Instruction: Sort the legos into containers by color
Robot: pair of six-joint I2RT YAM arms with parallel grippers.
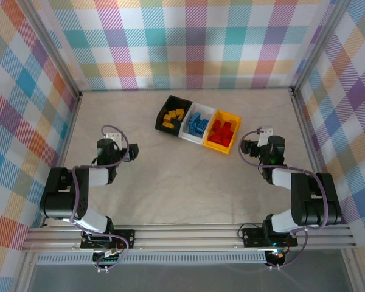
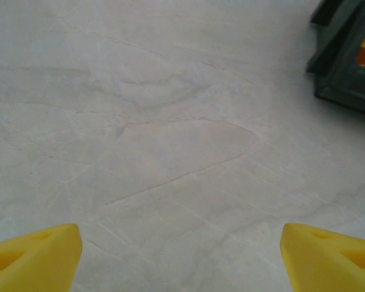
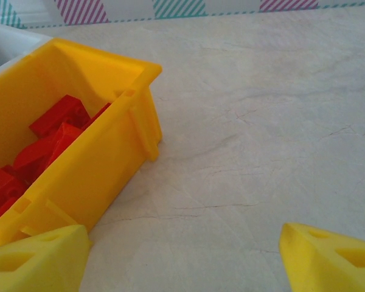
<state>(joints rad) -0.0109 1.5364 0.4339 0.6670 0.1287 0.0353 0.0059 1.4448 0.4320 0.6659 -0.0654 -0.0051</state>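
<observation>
Plaid walls close in a pale marbled table (image 1: 182,182), and the three bins sit in a touching row toward the middle of its far edge.

My left gripper (image 1: 129,152) hangs over the left half of the table, its yellow fingertips (image 2: 33,255) spread wide with only bare table between them, so it holds nothing. The black bin (image 1: 160,120) lies ahead and to its right, well apart, and holds the yellow legos (image 1: 172,115). Next comes the white bin (image 1: 185,132) with the blue legos (image 1: 199,123), then the yellow bin (image 1: 235,134) with the red legos (image 1: 221,131).

My right gripper (image 1: 246,148) is just beside that yellow bin's right wall, equally wide open and empty. In its wrist view the wall runs away to the left of the jaws.

The row runs left to right, slanting nearer at its right end, and each bin's long axis points roughly from far edge to near. Every brick I can make out sits in a bin with its own colour, so I judge the sorting done. If another pick were needed, the right arm is far the nearer to the bins.
</observation>
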